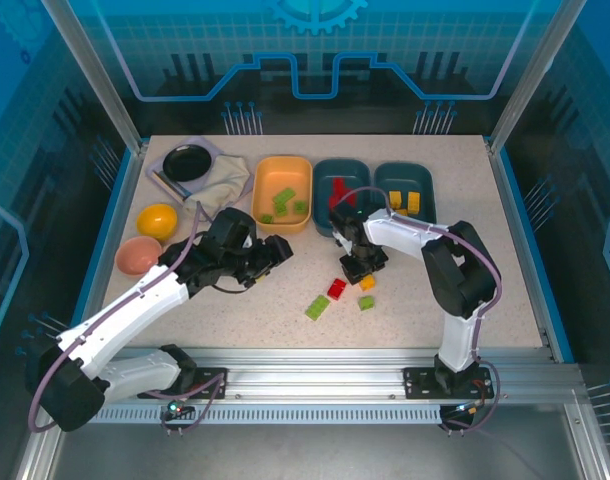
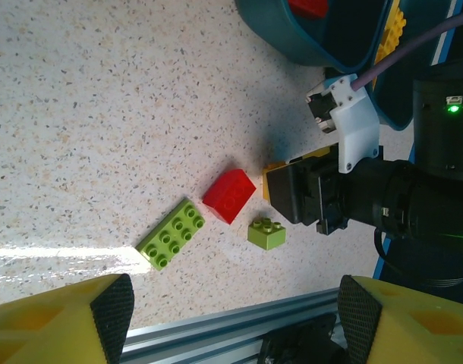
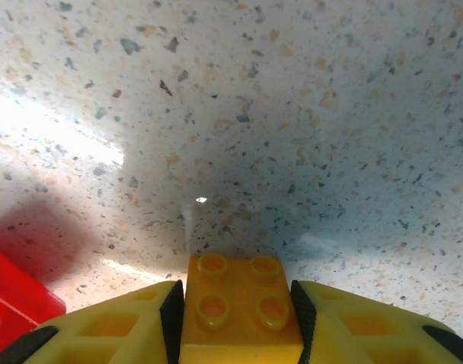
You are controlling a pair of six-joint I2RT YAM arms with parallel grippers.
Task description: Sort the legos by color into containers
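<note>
clamped by the right jaws: a small yellow brick [image 3: 235, 307], black pads [image 3: 172, 318] flush against two opposite sides. studs up, flat on the speckled counter [image 3: 292, 114], not yet lifted. hard to say how firm the hold is. four studs showing, the rest tucked under the wrist, so no telling its long axis.

from above, sitting just in front of the trays, with a red brick [image 1: 336, 288], a long green brick [image 1: 317, 307] and a small green brick [image 1: 366, 302] loose on the near side. red brick close to one finger but apart from it.

for the coming move, most likely: up, then away from the arm bases and a little to the right, to the far right teal tray [image 1: 403, 166], already holding yellow bricks. right beside the middle teal tray [image 1: 337, 163] with red ones, so worth aiming well over to the right.

at the left jaws: gaping wide, pads [image 2: 111, 307] well apart, nothing between, hanging over the counter left of the loose bricks. nearer to the yellow tray [image 1: 282, 163] with the green ones, so better placed for green; right arm plainly nearer for this yellow one.
</note>
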